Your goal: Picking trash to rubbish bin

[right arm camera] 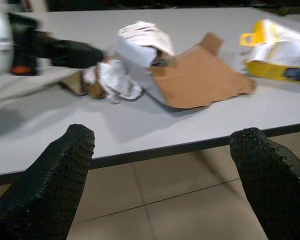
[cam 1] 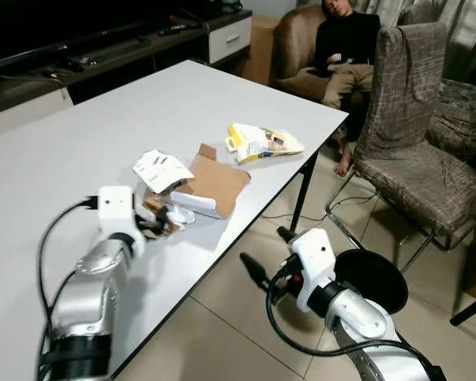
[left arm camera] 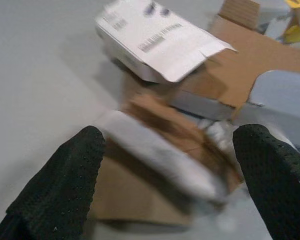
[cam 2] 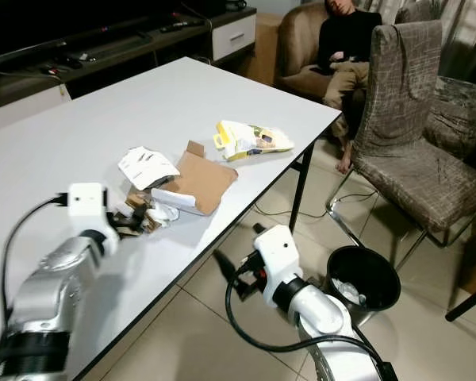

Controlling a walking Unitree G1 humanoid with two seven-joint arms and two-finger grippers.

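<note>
I count one white rectangular table [cam 1: 103, 119] and, on it, one flattened brown cardboard sheet [cam 1: 218, 184], one white printed carton [cam 1: 160, 169], one yellow-and-white plastic packet [cam 1: 262, 143], one crumpled white wrapper [right arm camera: 115, 80] and one small folded brown card piece [left arm camera: 160, 165]. On the tiled floor I see one round black rubbish bin [cam 2: 365, 278]. There are two grey patterned fabric chairs [cam 1: 412, 119], one brown armchair [cam 1: 297, 48] and one seated person [cam 1: 345, 48]. My two silver arms carry one black two-fingered left gripper [cam 1: 152, 227] and one black two-fingered right gripper [cam 1: 263, 255].
</note>
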